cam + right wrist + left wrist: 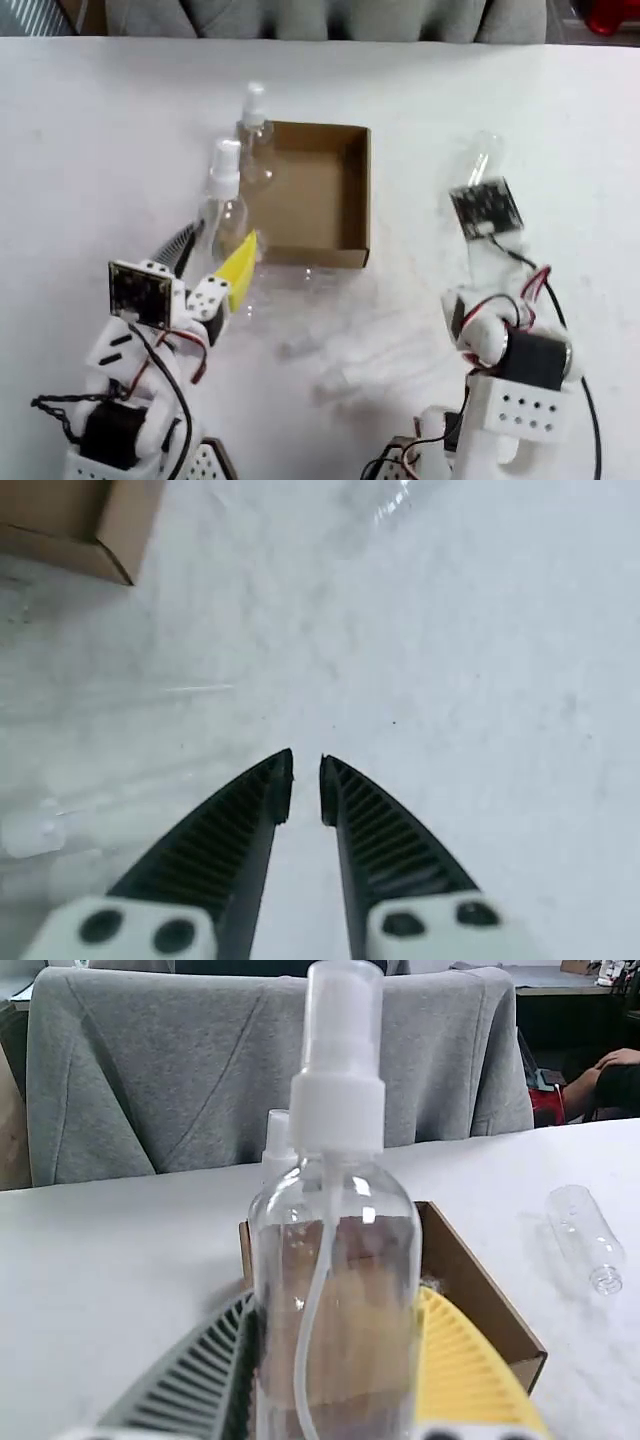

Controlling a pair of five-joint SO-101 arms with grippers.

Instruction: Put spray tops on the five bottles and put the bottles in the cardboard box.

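Observation:
A clear bottle (335,1260) with a white spray top (338,1080) stands upright in my left gripper (335,1380), which is shut on it between a grey and a yellow finger (238,265). It stands just left of the open cardboard box (345,135). A second topped bottle (255,135) stands behind it against the box's left wall. A bare bottle (480,160) lies on its side right of the box, also seen as the bare bottle (587,1237). My right gripper (305,785) hangs over bare table, its black fingers nearly touching with nothing between them.
The box (80,520) has the second topped bottle in it. Faint clear and white pieces, likely loose spray tops (300,348), lie on the white table (90,120) in front of the box between the arms. A grey cloth (150,1080) hangs behind the table's far edge.

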